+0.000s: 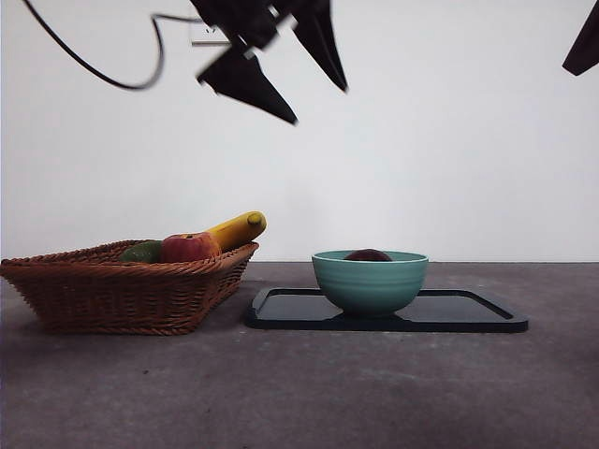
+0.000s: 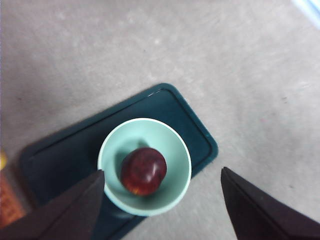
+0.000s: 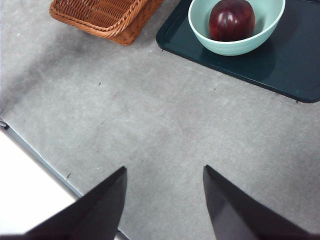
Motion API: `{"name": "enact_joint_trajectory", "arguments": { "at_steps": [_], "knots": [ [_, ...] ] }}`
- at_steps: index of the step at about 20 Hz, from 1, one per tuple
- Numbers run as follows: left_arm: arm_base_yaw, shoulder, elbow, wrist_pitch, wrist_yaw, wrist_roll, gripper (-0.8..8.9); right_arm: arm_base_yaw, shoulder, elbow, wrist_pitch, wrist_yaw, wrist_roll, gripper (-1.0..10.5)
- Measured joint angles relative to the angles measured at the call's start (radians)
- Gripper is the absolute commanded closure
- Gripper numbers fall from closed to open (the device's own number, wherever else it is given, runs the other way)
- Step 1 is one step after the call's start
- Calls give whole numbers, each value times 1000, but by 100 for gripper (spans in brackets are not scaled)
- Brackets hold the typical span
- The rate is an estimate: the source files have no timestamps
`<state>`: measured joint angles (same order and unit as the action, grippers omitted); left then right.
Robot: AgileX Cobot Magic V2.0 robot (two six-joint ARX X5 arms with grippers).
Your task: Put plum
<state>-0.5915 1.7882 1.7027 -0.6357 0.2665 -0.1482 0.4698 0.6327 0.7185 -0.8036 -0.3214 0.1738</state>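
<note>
Plum (image 2: 143, 170), dark maroon and glossy, lying inside teal bowl (image 1: 370, 280), roughly at the middle of the bowl's floor; seen from bench height, only a dark rounded top showing above the rim. Bowl standing on dark tray (image 1: 468, 311), towards the tray's end nearer the basket. Tray flat on grey bench (image 1: 299, 393).

Left claw (image 1: 321, 106) hanging high above the bench, over the gap between basket and bowl, well clear of everything; jaws spread wide, nothing between them. From its wrist camera, bowl and plum framed between the two black jaws, far below.

Right claw (image 3: 165, 172) showing in the front view only as a black tip at the upper corner; jaws set apart, nothing held, bare bench beneath, bowl and tray well apart from it on the far side.

Wicker basket (image 1: 122, 285) just beside the tray, not touching as far as can be told. In the basket: a red-yellow apple (image 1: 190, 247), a dark green fruit (image 1: 141, 252) against the apple, and a yellow banana (image 1: 240, 228) sticking up over the rim on the side nearest the bowl.

Black cable (image 1: 103, 73) looping down from the left arm against the white wall.
</note>
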Motion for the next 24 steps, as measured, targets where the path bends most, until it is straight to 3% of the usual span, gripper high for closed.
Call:
{"name": "enact_joint_trajectory", "arguments": {
  "at_steps": [11,13,24],
  "knots": [
    [-80,281,125,20,-95,3,441,0,0,0,0,0,0,703],
    [-95,308,125,28,-141,4,441,0,0,0,-1,0,0,703],
    [-121,393,126,27,-166,19,440,0,0,0,-7,0,0,703]
  ]
}}
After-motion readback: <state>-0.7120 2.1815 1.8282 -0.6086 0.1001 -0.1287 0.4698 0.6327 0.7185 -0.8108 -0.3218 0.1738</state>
